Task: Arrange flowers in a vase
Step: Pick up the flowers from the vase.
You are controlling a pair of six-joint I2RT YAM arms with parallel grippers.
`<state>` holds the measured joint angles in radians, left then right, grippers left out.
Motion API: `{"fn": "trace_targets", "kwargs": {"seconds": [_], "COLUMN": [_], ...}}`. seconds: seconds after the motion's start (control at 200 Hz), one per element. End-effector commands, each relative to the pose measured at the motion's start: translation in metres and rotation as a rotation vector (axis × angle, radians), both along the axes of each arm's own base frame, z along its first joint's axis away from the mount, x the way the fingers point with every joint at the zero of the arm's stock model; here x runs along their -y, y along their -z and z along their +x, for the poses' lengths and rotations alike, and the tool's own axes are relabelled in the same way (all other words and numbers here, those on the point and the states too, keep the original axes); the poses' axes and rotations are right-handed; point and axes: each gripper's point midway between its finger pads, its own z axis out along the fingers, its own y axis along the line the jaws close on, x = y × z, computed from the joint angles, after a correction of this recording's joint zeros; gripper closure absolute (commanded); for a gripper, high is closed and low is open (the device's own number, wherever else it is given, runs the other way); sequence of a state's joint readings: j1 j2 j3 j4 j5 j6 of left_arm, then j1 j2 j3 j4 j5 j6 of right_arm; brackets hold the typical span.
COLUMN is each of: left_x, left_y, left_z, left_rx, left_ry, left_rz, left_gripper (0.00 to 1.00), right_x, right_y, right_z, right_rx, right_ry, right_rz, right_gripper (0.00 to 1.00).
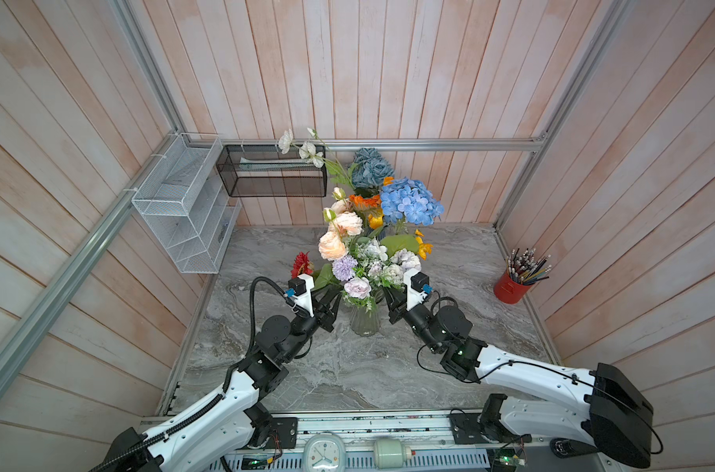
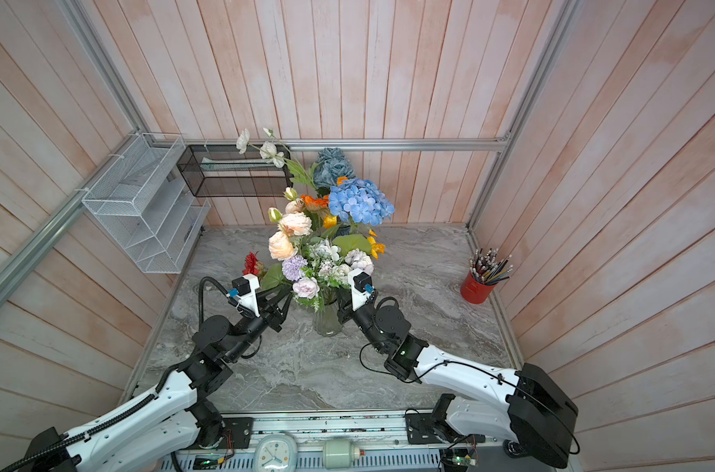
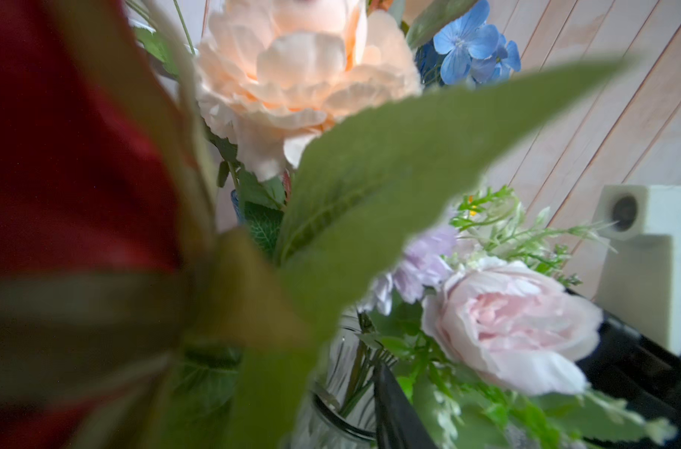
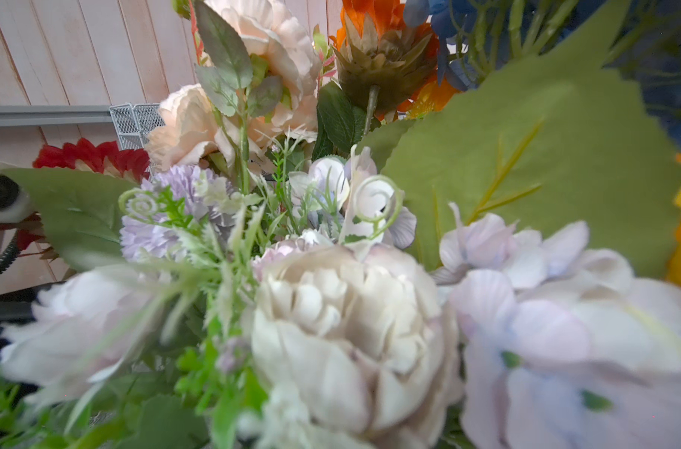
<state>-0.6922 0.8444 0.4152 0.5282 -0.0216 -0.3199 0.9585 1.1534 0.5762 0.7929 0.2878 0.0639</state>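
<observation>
1. Glass, clear and ribbed, makes the vase (image 1: pixel 364 323). It stands upright in the middle of the grey marble table (image 1: pixel 347 380), between the two arms.
2. Many flowers fill it. The peach roses (image 1: pixel 333 246) are on the left and the bright blue hydrangea (image 1: pixel 411 200) is on the far right. The dusty-blue roses (image 1: pixel 368 167) are at the far back, and the white blooms on a long stem (image 1: pixel 306 150) lean far left. The pale pink rose (image 1: pixel 357 287) hangs over the near rim.
3. The red flower (image 1: pixel 302 265) sits low on the left of the bunch, just beside the left gripper (image 1: pixel 332 300). Its stem is hidden, so nobody can tell how deep it goes.
4. The left gripper is at the left side of the vase, near the rim. Leaves partly cover its tips, but they are apart.
5. The right gripper (image 1: pixel 390 300) is at the right side of the vase, tucked under pale blooms. Its tips are hidden, so it cannot be told whether they are apart, together or clamped on something.
6. No loose flower lies on the table, so the job looks almost done. What is likely left is pushing the red flower deeper into the bunch, then pulling both arms away without tipping the vase.
</observation>
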Motion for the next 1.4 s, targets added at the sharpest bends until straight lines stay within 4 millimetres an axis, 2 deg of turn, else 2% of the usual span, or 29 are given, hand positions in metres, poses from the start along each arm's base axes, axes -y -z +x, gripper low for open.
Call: {"fn": "trace_targets", "kwargs": {"seconds": [0.0, 0.115, 0.185, 0.24, 0.41, 0.435, 0.535, 0.63, 0.845, 0.91, 1.01, 1.2, 1.395], "left_x": [0.008, 0.004, -0.002, -0.006, -0.013, -0.015, -0.026, -0.034, -0.024, -0.02, -0.018, -0.019, -0.007], "left_y": [0.005, 0.007, 0.007, 0.009, 0.031, 0.034, 0.036, 0.026, -0.004, -0.012, -0.019, -0.031, -0.024], "left_z": [-0.006, -0.01, -0.013, -0.016, -0.02, -0.021, -0.022, -0.021, -0.012, -0.008, -0.001, 0.002, 0.006], "left_rx": [-0.002, -0.016, -0.025, -0.041, -0.124, -0.131, -0.135, -0.087, 0.024, 0.053, 0.085, 0.135, 0.126], "left_ry": [0.033, 0.026, 0.011, 0.003, -0.009, -0.016, -0.058, -0.094, -0.088, -0.087, -0.111, -0.128, -0.086], "left_rz": [0.03, 0.039, 0.031, 0.027, 0.057, 0.056, 0.029, -0.014, -0.028, -0.025, -0.004, 0.007, 0.038], "left_gripper": [0.61, 0.5, 0.35, 0.28, 0.01, 0.0, 0.0, 0.0, 0.0, 0.09, 0.3, 0.35, 0.57], "right_x": [0.011, 0.009, 0.009, 0.009, 0.008, 0.008, 0.009, 0.009, 0.006, 0.004, 0.004, 0.001, -0.002], "right_y": [-0.017, -0.017, -0.016, -0.016, -0.015, -0.015, -0.016, -0.017, -0.013, -0.011, -0.01, -0.013, -0.021], "right_z": [0.001, 0.001, 0.001, 0.001, 0.002, 0.002, 0.001, 0.0, -0.001, -0.001, -0.002, -0.003, -0.004], "right_rx": [0.03, 0.028, 0.026, 0.025, 0.024, 0.024, 0.025, 0.026, 0.012, 0.007, -0.001, 0.002, 0.021], "right_ry": [0.028, 0.023, 0.022, 0.022, 0.021, 0.022, 0.019, 0.017, -0.001, -0.007, -0.014, -0.029, -0.042], "right_rz": [0.054, 0.057, 0.057, 0.055, 0.051, 0.051, 0.051, 0.053, 0.048, 0.045, 0.047, 0.056, 0.057], "right_gripper": [0.77, 0.78, 0.77, 0.77, 0.77, 0.77, 0.78, 0.78, 0.78, 0.78, 0.78, 0.78, 0.78]}}
